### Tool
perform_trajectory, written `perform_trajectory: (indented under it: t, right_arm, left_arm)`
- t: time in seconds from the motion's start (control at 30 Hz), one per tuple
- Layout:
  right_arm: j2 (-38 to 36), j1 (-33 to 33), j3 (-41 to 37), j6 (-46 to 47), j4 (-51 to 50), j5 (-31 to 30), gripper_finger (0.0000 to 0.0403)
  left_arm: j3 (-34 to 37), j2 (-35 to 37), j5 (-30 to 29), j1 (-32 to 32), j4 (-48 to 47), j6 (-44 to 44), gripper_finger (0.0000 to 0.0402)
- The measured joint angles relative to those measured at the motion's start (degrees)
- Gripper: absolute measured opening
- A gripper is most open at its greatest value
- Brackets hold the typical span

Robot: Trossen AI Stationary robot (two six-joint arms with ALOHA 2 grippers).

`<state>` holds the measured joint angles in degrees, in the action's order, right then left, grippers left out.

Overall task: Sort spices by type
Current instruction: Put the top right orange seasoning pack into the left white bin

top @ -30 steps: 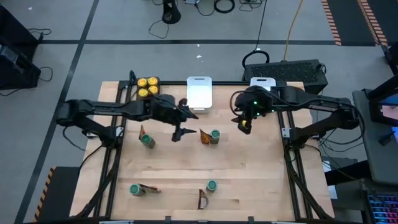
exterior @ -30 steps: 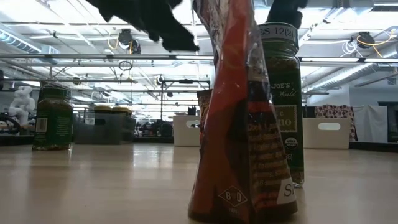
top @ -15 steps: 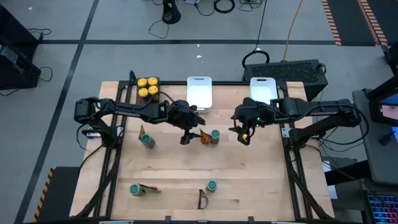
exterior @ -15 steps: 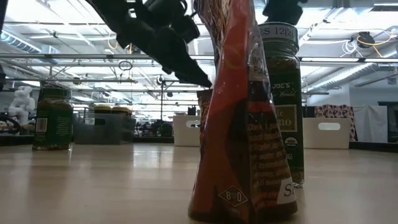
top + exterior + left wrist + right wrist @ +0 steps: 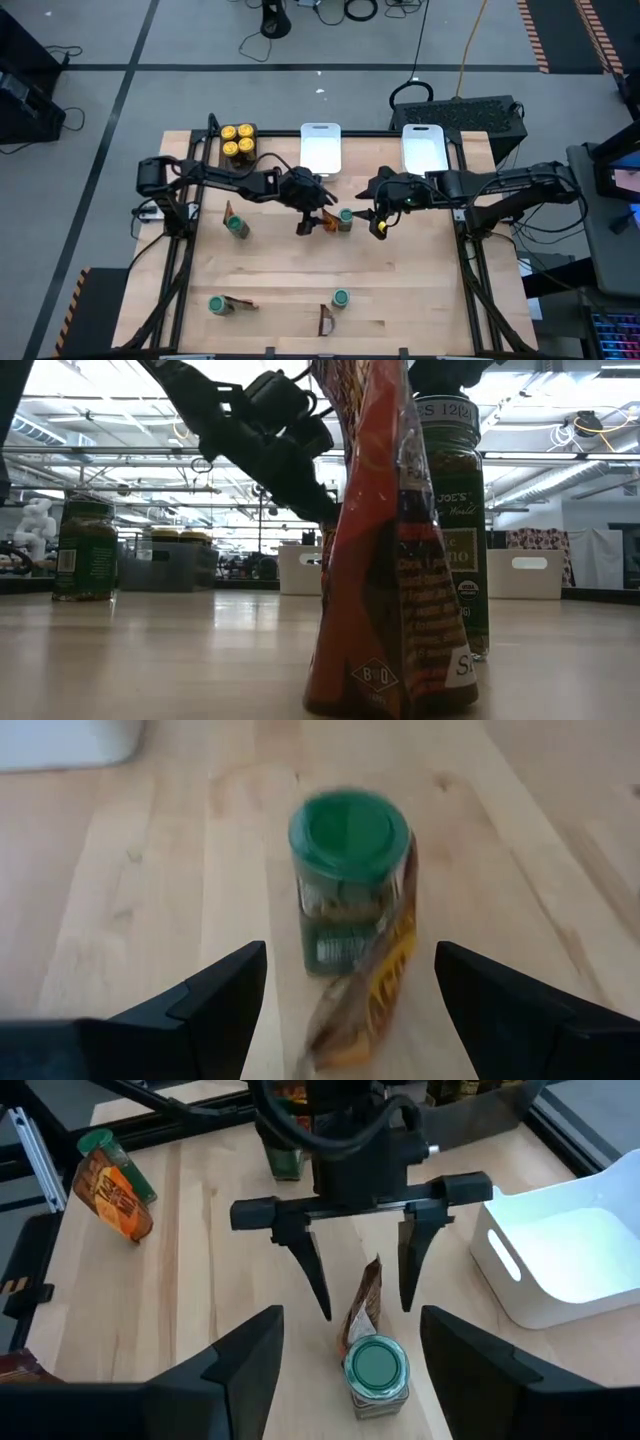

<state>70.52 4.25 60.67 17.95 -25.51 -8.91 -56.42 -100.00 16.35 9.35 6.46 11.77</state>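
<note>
Left tool (image 5: 308,222) is spread wide and empty, poised over the packet (image 5: 363,1305) that leans against the green-lidded jar (image 5: 350,880) at mid-bench; both items sit between its fingers (image 5: 310,1275), just ahead of the tips. Right tool (image 5: 377,220) faces the same pair from the opposite side, likewise wide apart and holding nothing.

Risks, as judged:
- Packet and jar are touching. A closing tool may catch both, or squeeze the soft packet so it slides out.
- Removing either item could topple the other, since the packet rests on the jar.
- Both tools converge on one spot; contact between the arms is possible if both advance.

Other spices: four yellow-lidded jars (image 5: 237,140) grouped in the dark tray at the far bench edge, beyond the left tool; further jar-and-packet pairs (image 5: 235,222) stand well apart nearer the front.

Surface: pale wooden bench (image 5: 270,270), flat and dry, with two white trays (image 5: 321,148) at its far side.

Room: grey floor with cables, bright ceiling lights, shelving and white bins in the background.
</note>
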Motion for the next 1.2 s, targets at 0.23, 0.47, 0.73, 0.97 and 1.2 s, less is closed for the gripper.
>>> perform_trajectory:
  t: [0.23,0.47,0.73,0.97,1.2]
  right_arm:
    - [0.0,0.0,-0.01,0.03,0.48,-0.02,0.0219]
    - [0.0,0.0,-0.01,0.03,0.49,-0.02,0.0219]
    - [0.0,-0.02,-0.01,-0.01,0.47,-0.04,0.0219]
    - [0.0,-0.02,-0.01,-0.12,0.47,-0.04,0.0219]
    - [0.0,-0.02,-0.01,-0.08,0.45,-0.04,0.0219]
  left_arm:
    - [0.01,-1.29,-0.03,-0.01,0.54,-0.9,0.0295]
    - [0.01,-1.27,-0.05,-0.01,0.41,-0.9,0.0283]
    - [0.01,-1.27,-0.07,0.0,0.08,-0.86,0.0233]
    - [0.01,-1.27,-0.07,-0.01,-0.01,-0.83,0.019]
    - [0.01,-1.27,-0.08,0.0,-0.2,-0.83,0.0129]
